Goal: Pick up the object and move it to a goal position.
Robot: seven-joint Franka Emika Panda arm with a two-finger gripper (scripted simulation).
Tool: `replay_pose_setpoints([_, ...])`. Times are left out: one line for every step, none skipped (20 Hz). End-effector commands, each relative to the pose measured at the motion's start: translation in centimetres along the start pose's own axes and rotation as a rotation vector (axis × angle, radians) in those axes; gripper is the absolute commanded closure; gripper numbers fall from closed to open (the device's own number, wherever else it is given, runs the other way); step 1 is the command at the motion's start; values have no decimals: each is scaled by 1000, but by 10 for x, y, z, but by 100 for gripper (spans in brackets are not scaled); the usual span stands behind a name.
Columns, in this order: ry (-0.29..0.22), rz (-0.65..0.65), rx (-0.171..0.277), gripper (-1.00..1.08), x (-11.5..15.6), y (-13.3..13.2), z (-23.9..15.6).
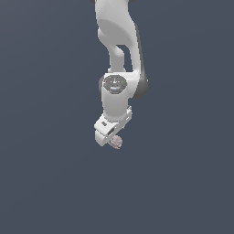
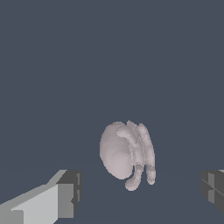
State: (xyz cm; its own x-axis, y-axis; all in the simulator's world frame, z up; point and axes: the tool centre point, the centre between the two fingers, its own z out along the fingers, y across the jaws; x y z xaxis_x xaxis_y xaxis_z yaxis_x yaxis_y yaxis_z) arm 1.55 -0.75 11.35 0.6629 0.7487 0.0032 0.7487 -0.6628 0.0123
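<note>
The object (image 1: 116,142) is a small, lumpy, pale pinkish-grey blob lying on the flat dark grey floor. In the exterior view it peeks out just below the white hand of the arm. My gripper (image 1: 109,138) hangs directly over it, pointing down. The wrist view shows the object (image 2: 124,153) as a rounded lump with ridged folds on one side, lying between my two fingertips but touching neither. One fingertip (image 2: 68,192) and the other fingertip (image 2: 213,189) stand far apart, so my gripper (image 2: 140,190) is open.
The white arm (image 1: 118,41) comes down from the exterior view's top. A plain dark grey floor (image 1: 183,183) fills both views.
</note>
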Motion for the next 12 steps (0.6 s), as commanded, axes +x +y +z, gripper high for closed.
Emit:
replay_pose_setpoints([-1, -56, 3, -92, 0, -1, 6])
replay_pose_setpoints([-1, -74, 5, -92, 0, -1, 8])
replay_pose_setpoints([-2, -90, 6, -92, -1, -2, 9])
replay_pose_setpoints([-2, -106, 7, -92, -1, -2, 11])
replay_pose_setpoints([-2, -119, 8, -92, -1, -2, 13])
replay_pose_setpoints([-2, -132, 9, -92, -1, -3, 14])
replay_pose_setpoints([-2, -142, 10, -92, -1, -3, 15])
replay_pose_setpoints([-2, -152, 11, -92, -1, -3, 16])
replay_pose_setpoints([-2, -160, 11, -92, -1, -3, 17])
replay_pose_setpoints([-2, -166, 12, -92, -1, -3, 18])
replay_pose_setpoints([-2, -171, 12, -92, -1, -3, 18])
replay_pose_setpoints([-2, -175, 12, -92, -1, -3, 18])
